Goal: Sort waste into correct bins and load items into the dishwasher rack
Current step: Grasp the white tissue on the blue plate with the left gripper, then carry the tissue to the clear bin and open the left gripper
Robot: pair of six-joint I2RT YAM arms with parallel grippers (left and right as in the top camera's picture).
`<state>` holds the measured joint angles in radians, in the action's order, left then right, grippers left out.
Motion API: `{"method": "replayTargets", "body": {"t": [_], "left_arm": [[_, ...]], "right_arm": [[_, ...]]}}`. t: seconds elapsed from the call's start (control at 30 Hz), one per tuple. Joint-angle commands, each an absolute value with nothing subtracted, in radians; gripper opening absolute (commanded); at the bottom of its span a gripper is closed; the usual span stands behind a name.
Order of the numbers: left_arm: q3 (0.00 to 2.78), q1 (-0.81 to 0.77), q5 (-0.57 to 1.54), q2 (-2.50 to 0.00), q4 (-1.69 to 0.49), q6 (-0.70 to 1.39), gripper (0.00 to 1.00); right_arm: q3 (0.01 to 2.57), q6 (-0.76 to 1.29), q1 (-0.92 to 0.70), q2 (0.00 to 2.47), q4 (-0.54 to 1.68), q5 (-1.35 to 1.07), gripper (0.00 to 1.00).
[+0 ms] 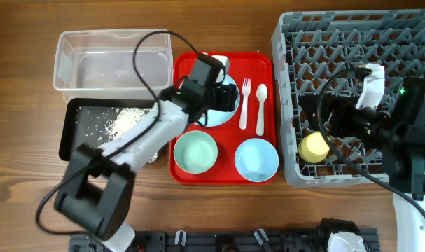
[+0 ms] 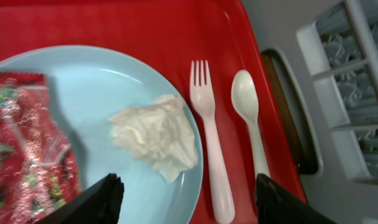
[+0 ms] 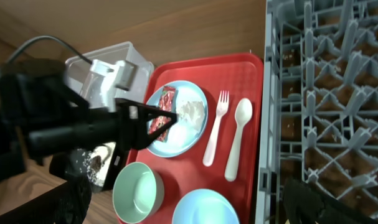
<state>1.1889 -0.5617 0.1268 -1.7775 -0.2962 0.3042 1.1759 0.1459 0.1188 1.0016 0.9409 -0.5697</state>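
The desk [image 1: 30, 28] shows matt wood grain, the red tray [image 2: 114, 25] and light-blue plate [image 2: 114, 81] are smooth glossy plastic, the tissue [image 2: 156, 137] is rough crumpled paper, the wrapper [image 2: 27, 143] crinkled shiny film, the rack [image 1: 288, 98] matt grey plastic, the tub [image 1: 100, 34] clear plastic.

Soft, even light from above casts only weak shadows around the flat red plastic tray [image 1: 226, 150], while in the left wrist view the round light-blue plate [image 2: 132, 81] on that tray shows pale glare and the large grey plastic rack [image 2: 369, 81] beside that tray is blurred.
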Motion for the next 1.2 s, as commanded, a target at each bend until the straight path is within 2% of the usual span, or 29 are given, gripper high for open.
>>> {"method": "replayTargets", "body": {"t": [0.0, 0.3, 0.43, 0.5, 0.53, 0.87, 1.17], "left_arm": [[1.199, -0.581, 0.110, -1.871, -0.244, 0.299, 0.68], [1.199, -0.580, 0.097, -1.977, -0.164, 0.299, 0.68], [1.199, -0.580, 0.077, -1.979, -0.160, 0.299, 0.39], [1.199, -0.579, 0.077, -1.971, -0.160, 0.299, 0.08], [1.199, -0.578, 0.077, -1.963, -0.161, 0.304, 0.04], [1.199, -0.526, 0.081, -1.679, -0.282, 0.355, 0.04], [1.199, -0.519, 0.080, -1.570, -0.429, 0.344, 0.04]], "right_arm": [[1.185, 0.168, 0.121, 1.022, 0.954, -0.589, 1.00], [1.185, 0.168, 0.121, 1.079, 0.989, -0.590, 1.00], [1.185, 0.167, 0.121, 1.087, 0.996, -0.590, 1.00], [1.185, 0.166, 0.121, 1.087, 0.995, -0.589, 1.00], [1.185, 0.160, 0.121, 1.087, 0.996, -0.589, 1.00], [1.185, 0.158, 0.121, 1.087, 0.996, -0.589, 1.00], [1.185, 0.158, 0.121, 1.087, 0.996, -0.585, 1.00]]}}
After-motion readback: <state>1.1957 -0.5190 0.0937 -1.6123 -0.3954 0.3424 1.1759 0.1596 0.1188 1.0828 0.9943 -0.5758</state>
